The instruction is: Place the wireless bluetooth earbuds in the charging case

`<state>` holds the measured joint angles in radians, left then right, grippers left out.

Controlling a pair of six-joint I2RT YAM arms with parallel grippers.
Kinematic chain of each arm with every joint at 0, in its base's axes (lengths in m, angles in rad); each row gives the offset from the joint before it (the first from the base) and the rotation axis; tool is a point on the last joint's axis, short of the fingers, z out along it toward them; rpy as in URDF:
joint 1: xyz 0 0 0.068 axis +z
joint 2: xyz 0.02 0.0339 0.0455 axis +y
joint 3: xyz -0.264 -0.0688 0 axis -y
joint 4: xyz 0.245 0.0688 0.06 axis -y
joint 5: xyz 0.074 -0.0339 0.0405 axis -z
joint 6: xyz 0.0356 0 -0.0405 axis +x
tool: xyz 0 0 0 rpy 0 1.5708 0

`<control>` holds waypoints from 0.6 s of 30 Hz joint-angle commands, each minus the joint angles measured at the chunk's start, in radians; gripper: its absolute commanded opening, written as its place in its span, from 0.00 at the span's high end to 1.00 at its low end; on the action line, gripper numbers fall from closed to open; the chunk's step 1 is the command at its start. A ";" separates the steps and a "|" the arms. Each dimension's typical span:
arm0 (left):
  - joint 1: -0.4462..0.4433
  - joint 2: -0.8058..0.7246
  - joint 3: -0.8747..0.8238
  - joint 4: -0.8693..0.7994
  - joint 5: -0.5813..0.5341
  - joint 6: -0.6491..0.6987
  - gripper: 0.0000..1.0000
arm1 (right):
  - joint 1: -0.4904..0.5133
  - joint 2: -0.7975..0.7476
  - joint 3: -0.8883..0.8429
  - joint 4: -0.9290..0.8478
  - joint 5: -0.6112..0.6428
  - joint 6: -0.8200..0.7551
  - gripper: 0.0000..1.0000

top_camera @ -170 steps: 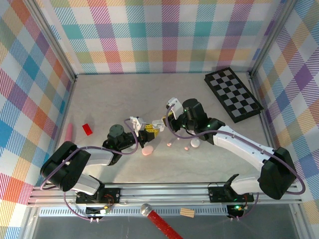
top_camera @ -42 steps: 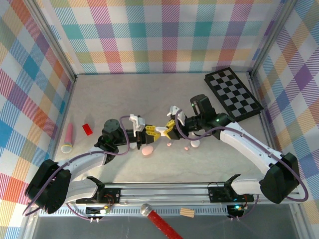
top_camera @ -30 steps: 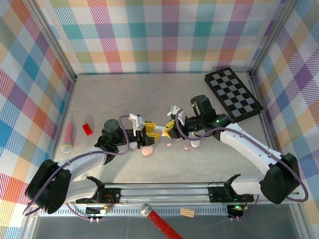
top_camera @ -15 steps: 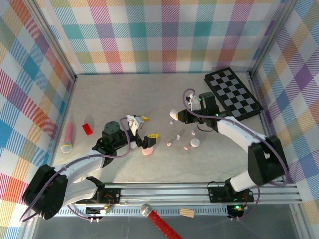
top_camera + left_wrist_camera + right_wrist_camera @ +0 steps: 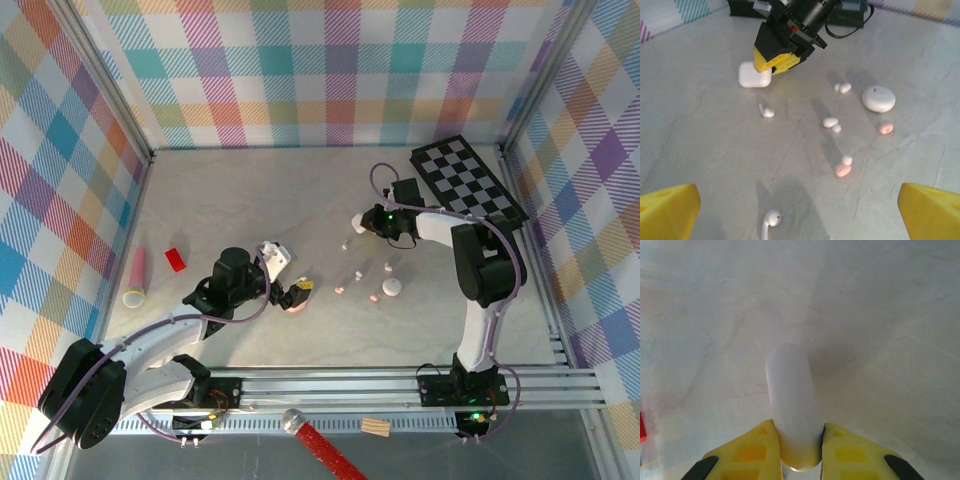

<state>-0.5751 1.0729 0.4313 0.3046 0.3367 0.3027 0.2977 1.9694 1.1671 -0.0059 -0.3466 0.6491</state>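
The white charging case [image 5: 792,395] is pinched between the yellow fingers [image 5: 757,452] of my right gripper [image 5: 797,445]. In the left wrist view it stands on the table [image 5: 705,145] under that claw. I cannot tell whether its lid is up, and I see nothing inside it. The round white case [image 5: 878,98] lies shut. The pink case [image 5: 293,304] sits just beside my left gripper [image 5: 289,271].

The earbuds [image 5: 832,123] lie loose on the table between the two claws, some white, some pale pink. One stemmed white bud [image 5: 769,219] is nearest my left claw.

The scatter is mid-table, well apart from the walls, with bare marble to the left and toward the back. The checkerboard [image 5: 468,188] lies near the right wrist, on its far side.

My right arm runs straight out from its base, then bends left at the elbow, its claw low at the table. My left arm reaches well above the table and diagonally toward the centre, its jaws spread wide and holding nothing.
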 commanded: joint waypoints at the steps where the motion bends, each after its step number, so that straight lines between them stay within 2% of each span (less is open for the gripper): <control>1: -0.011 -0.005 0.069 -0.104 -0.022 0.055 0.00 | -0.009 0.032 0.023 0.030 -0.018 0.066 0.81; 3: -0.012 -0.003 0.103 -0.157 -0.023 0.053 0.01 | -0.014 0.031 0.016 0.029 -0.016 0.071 0.73; 6: -0.016 0.001 0.177 -0.286 -0.022 0.073 0.02 | -0.023 -0.009 -0.012 0.025 -0.012 0.061 0.55; 10: -0.019 0.022 0.297 -0.541 -0.033 0.138 0.02 | -0.034 -0.108 -0.064 0.014 0.008 0.007 0.32; 13: -0.026 0.069 0.387 -0.728 -0.069 0.178 0.02 | -0.036 -0.175 -0.103 0.003 0.000 -0.032 0.25; 18: -0.067 0.181 0.512 -0.936 -0.171 0.237 0.03 | -0.034 -0.263 -0.186 0.021 -0.068 -0.050 0.22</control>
<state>-0.6201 1.2091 0.8925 -0.4088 0.2409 0.4782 0.2676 1.7519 1.0195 0.0071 -0.3649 0.6361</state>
